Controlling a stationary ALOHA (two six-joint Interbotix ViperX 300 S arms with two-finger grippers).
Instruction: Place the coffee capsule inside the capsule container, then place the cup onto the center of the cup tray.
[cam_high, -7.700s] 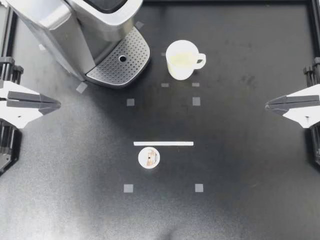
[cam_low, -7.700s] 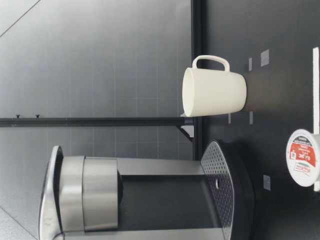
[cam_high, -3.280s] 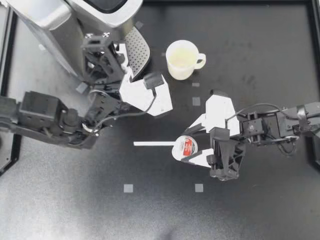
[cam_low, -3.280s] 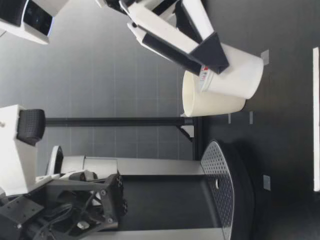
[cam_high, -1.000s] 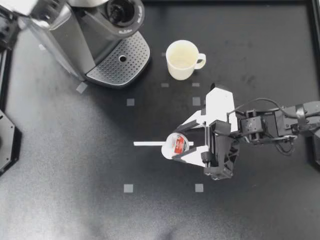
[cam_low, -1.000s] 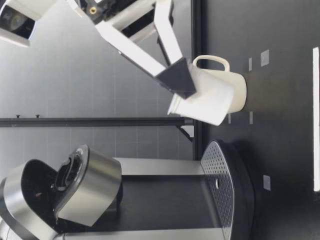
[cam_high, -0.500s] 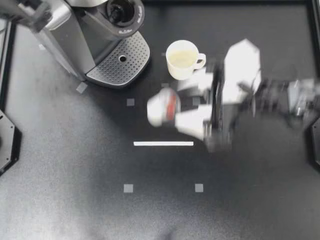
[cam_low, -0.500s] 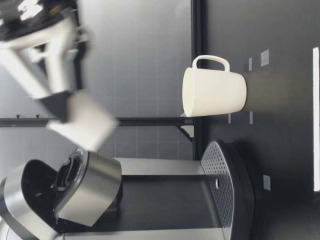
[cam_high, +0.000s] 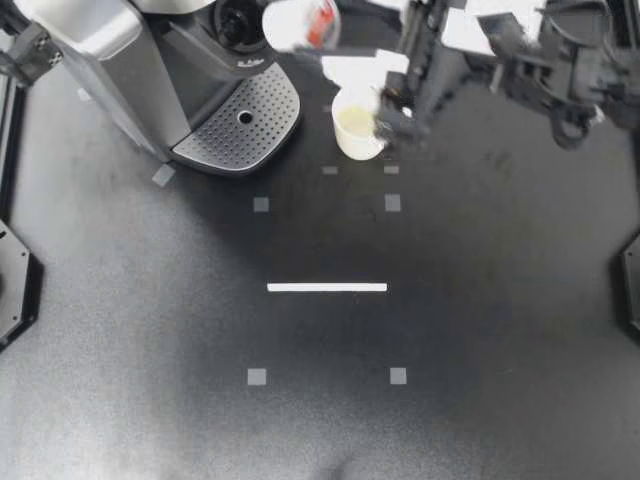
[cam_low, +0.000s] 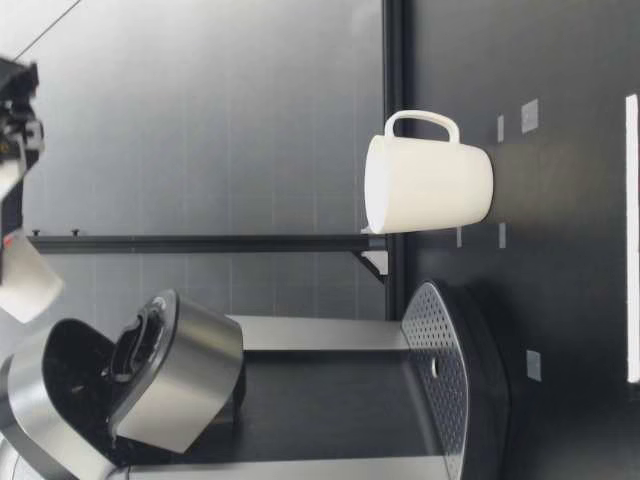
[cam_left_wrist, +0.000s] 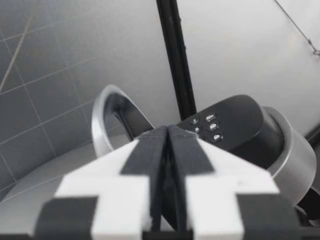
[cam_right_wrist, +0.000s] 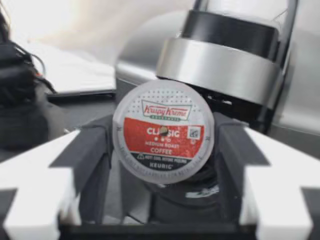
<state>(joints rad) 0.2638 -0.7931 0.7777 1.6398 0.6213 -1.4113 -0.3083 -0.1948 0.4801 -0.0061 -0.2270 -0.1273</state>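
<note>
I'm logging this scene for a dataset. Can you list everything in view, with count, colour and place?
coffee machine: one, silver and black, left side of the table, lid open
cup tray: one, perforated grey, at the machine's base, nothing on it
cup: one, white, upright on the table beside the cup tray
coffee capsule: one, white with a red label, held in the air near the machine's open top
tape strip: one, white, middle of the table
tape squares: several, grey, scattered on the table
table: one, black
left end effector: shut, empty, by the machine's open lid
right end effector: shut on the coffee capsule
</note>
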